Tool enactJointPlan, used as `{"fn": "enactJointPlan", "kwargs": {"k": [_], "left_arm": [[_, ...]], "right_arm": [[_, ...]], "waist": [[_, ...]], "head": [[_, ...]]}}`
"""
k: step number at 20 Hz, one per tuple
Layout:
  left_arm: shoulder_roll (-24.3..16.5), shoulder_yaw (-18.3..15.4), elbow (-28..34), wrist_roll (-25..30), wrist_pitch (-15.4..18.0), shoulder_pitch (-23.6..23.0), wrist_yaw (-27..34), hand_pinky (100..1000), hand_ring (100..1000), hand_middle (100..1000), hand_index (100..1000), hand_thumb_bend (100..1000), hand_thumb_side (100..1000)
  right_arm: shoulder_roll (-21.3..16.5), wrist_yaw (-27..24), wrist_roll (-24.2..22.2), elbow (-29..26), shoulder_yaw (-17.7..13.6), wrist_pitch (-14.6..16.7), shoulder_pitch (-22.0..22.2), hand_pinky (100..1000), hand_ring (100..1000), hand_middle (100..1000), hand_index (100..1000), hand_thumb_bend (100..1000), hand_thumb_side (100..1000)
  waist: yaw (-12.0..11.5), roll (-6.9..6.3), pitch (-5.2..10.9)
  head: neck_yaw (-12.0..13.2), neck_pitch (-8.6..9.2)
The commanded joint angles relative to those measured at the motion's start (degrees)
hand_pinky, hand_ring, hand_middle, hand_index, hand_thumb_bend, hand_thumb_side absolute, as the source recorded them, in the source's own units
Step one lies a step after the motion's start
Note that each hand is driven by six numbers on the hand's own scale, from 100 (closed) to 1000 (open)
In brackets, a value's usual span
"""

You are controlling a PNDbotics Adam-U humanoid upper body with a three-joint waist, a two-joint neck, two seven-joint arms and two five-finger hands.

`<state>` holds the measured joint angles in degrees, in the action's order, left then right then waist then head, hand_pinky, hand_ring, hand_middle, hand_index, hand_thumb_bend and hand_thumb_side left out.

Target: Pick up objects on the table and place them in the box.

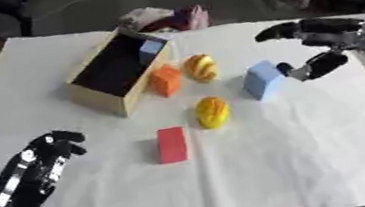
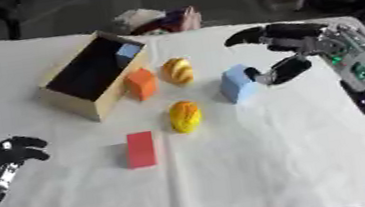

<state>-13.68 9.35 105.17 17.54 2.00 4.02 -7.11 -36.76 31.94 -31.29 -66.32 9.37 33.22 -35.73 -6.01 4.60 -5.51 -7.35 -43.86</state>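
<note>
step: right hand is reaching for the light blue rectangular block; thumb sits just beside the block's right face, fingers arch above and apart from it, nothing grasped yet
right hand state: spread, unclenched, holding nothing
left hand state: left hand idles low at the left over the tabletop, fingers curled inward, holding nothing
how to do it well: judged, bring the arched fingers down over the block's far-left face so thumb and fingers oppose across it; close on the flat sides, not the corners; lift straight up before travelling
path: judged, the carry to the open tan cardboard box goes left over the yellow-orange striped rounded object and the orange block; go high enough to clear both and the box wall
risk: judged, a thumb-only push would slide the block left toward the second yellow-orange rounded object
target look: pale blue, matte, boxy, stands upright on the white cloth-covered tabletop, about as tall as wide
target place: right of centre, well apart from the box, near both yellow objects
box: dark inside, 1 small blue block at its far end
other items left: flat red rectangular block lies near centre front, apart from everything
progress: judged, early; 5 items sit outside the box
</note>
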Motion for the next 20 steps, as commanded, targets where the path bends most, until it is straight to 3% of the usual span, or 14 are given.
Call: {"fn": "enactJointPlan", "kwargs": {"k": [1,2,10,20], "left_arm": [[-1.06,0.07,0.55,0.02,0.05,0.20,-0.11,825,657,675,745,100,749],[-1.04,0.09,0.53,0.03,0.04,0.18,-0.09,825,657,675,745,100,750],[-0.91,0.08,0.51,0.03,0.05,-0.01,-0.07,825,657,675,744,100,750],[-0.57,0.17,0.62,0.16,0.04,-0.07,0.06,825,659,675,744,100,749]], "right_arm": [[-0.61,5.98,0.48,3.05,-1.45,1.24,-2.14,961,1000,1000,1000,134,261],[-0.33,7.84,0.84,3.90,-1.63,1.51,-2.51,965,1000,1000,1000,159,211],[2.97,22.50,6.65,10.00,-3.50,2.29,-5.49,972,1000,1000,1000,280,109],[7.65,35.66,14.70,17.70,-6.57,1.17,-8.92,968,1000,1000,1000,291,100]], "waist": [[-0.05,-0.24,0.88],[-0.06,-0.23,0.90],[-0.25,-0.56,0.99],[-0.35,-1.29,0.92]], "head": [[-0.14,-0.26],[-0.16,-0.26],[-0.04,-0.26],[-0.21,-0.26]]}}
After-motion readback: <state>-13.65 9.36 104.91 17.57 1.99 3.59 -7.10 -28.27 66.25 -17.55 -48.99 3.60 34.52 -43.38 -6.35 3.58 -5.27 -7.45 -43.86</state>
